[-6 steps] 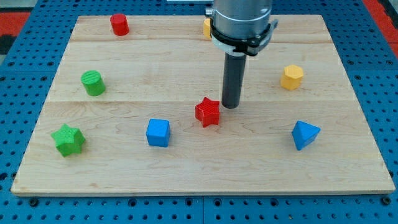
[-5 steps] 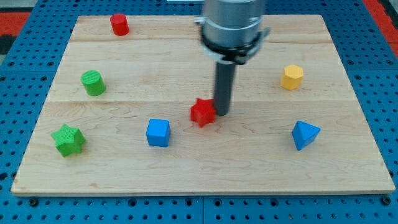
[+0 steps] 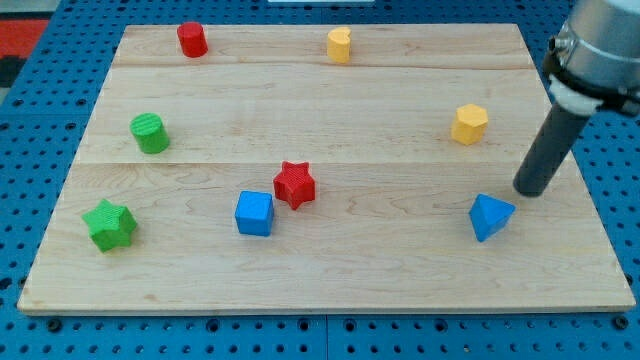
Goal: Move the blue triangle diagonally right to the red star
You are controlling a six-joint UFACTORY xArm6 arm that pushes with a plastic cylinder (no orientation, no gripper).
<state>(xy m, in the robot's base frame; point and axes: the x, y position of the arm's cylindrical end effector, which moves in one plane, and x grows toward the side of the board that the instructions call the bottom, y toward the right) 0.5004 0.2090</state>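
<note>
The blue triangle (image 3: 490,216) lies near the board's right edge, low in the view. The red star (image 3: 294,184) lies near the board's middle, just up and right of the blue cube (image 3: 254,213). My tip (image 3: 531,191) is just up and right of the blue triangle, a small gap apart from it, far to the right of the red star.
A yellow hexagon block (image 3: 469,124) sits above the triangle. A yellow block (image 3: 339,45) and a red cylinder (image 3: 192,39) lie along the top. A green cylinder (image 3: 149,133) and a green star (image 3: 110,224) lie at the left. The wooden board (image 3: 320,280) rests on blue pegboard.
My tip pushed the red star left and slightly down, toward the blue cube, then swung far right to beside the blue triangle. The yellow block at the top is now uncovered.
</note>
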